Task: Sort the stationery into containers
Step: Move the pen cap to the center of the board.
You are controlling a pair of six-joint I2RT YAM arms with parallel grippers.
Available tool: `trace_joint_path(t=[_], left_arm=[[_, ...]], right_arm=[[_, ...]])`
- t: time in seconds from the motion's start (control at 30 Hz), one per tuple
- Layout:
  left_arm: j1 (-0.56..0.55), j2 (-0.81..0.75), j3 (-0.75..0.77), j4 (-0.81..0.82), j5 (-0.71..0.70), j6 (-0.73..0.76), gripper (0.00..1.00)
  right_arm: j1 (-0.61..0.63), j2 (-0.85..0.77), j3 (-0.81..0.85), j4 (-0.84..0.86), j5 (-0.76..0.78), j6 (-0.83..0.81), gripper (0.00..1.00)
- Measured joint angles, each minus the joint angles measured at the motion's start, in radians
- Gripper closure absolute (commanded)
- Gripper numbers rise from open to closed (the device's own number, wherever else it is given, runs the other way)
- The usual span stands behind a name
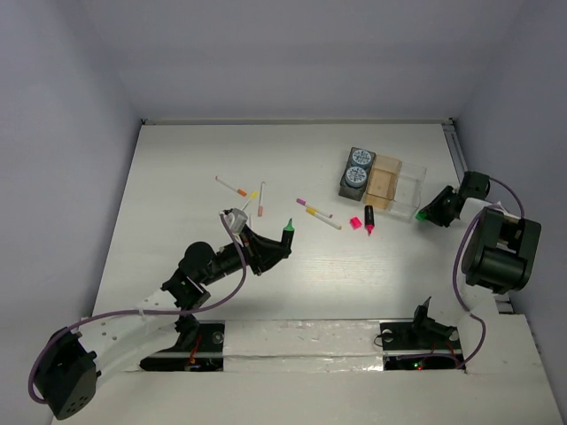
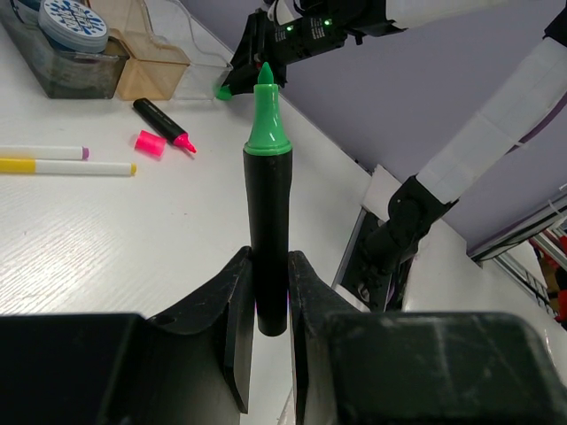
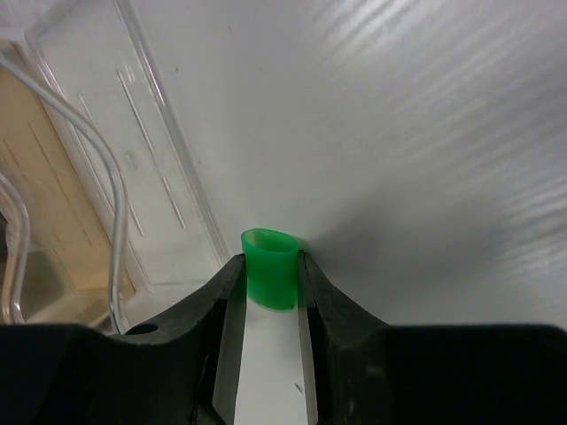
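My left gripper is shut on a black marker with a bare green tip, held above the table's middle; in the left wrist view the marker stands between the fingers. My right gripper is shut on a small green cap, just right of the clear divided tray; the cap rests low on the table. Two patterned canisters sit in the tray's dark section. Several thin white pens lie loose.
A black marker with a pink tip and its pink cap lie just in front of the tray. Grey walls enclose the table. Arm bases and cables are at the near edge.
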Motion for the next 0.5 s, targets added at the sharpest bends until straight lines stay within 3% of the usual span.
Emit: trace_joint_path(t=[0.5], left_arm=[[0.000,-0.048,-0.010,-0.014,-0.006,-0.001,1.00]], right_arm=[[0.104,-0.317,-0.242,-0.164,-0.036,0.000,0.79]])
